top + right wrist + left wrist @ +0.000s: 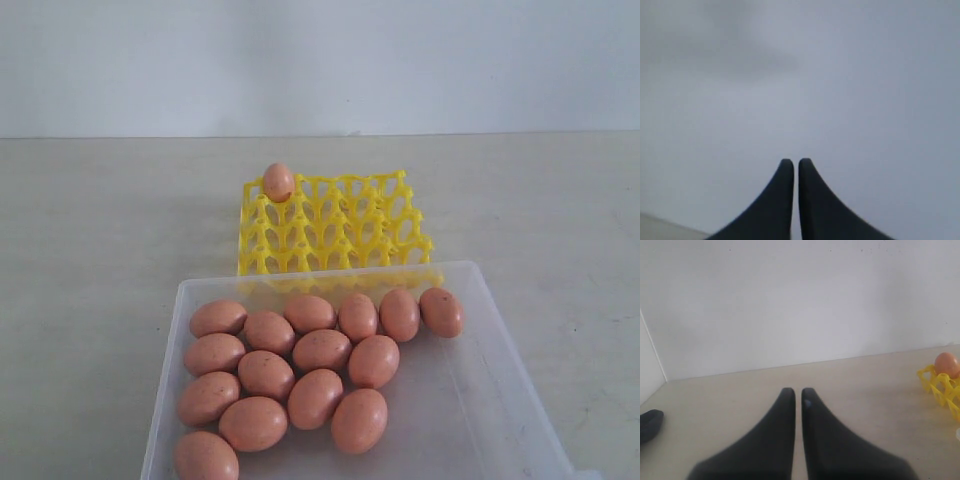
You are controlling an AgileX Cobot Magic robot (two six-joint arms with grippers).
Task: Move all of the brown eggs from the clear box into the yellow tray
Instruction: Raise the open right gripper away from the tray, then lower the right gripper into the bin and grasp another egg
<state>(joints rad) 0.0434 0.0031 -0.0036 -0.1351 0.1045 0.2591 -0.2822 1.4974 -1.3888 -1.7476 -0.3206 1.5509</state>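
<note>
Several brown eggs lie clustered in the clear box at the front of the exterior view. Behind it stands the yellow tray, with one brown egg in its far left corner cup. That egg and a corner of the tray show at the edge of the left wrist view. My left gripper is shut with nothing between its fingers, high over bare table away from the tray. My right gripper is shut and empty, facing a blank wall. Neither gripper shows in the exterior view.
A pale wall runs behind the beige table. A dark object lies at the edge of the left wrist view. The box's front right corner holds no eggs.
</note>
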